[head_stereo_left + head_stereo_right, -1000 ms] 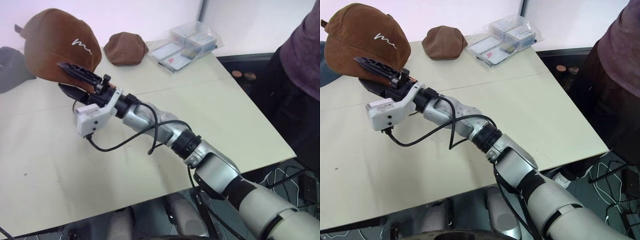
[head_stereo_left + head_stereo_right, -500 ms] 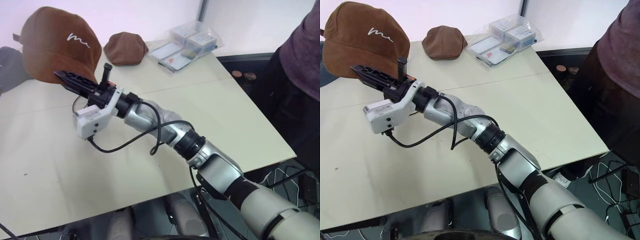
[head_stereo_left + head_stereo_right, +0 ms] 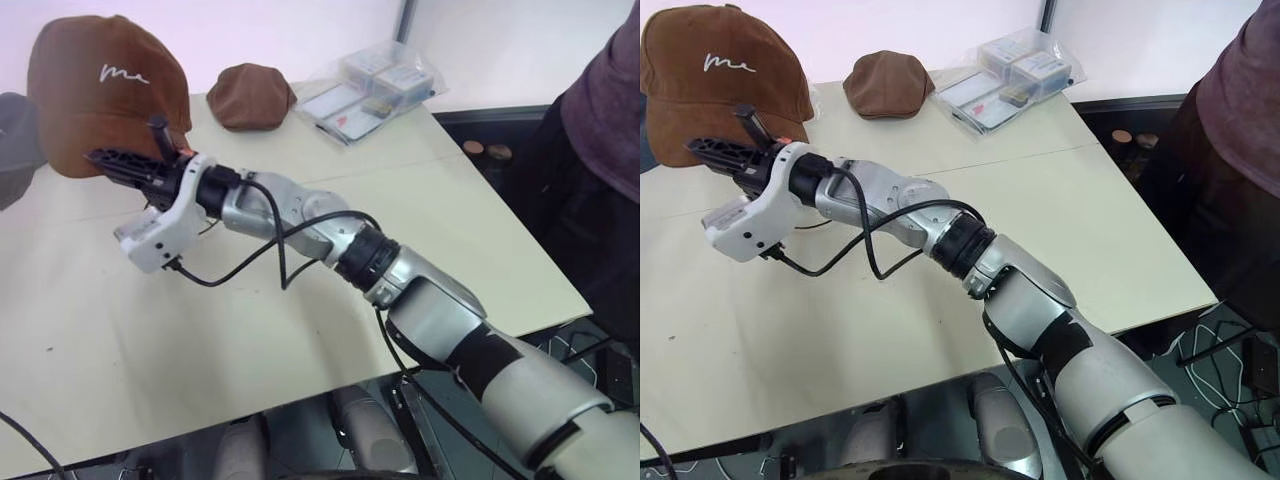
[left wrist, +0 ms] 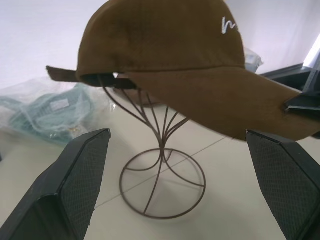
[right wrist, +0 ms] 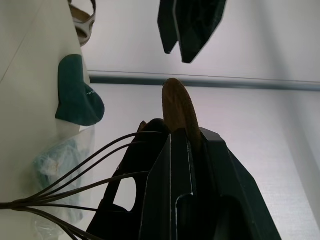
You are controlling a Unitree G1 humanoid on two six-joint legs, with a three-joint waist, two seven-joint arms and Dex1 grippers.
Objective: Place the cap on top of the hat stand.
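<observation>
The rust-brown suede-like baseball cap (image 3: 100, 95) with a curved brim and white cursive embroidery on its front sits over the dark thin-wire hat stand (image 4: 161, 170), whose curved wires run down a short stem to a round ring base on the pale table (image 3: 300, 300). The right gripper (image 3: 725, 150) has its two black fingers pressed together on the brim's edge. The left gripper (image 4: 185, 185) stands wide apart, holding nothing, facing the stand.
</observation>
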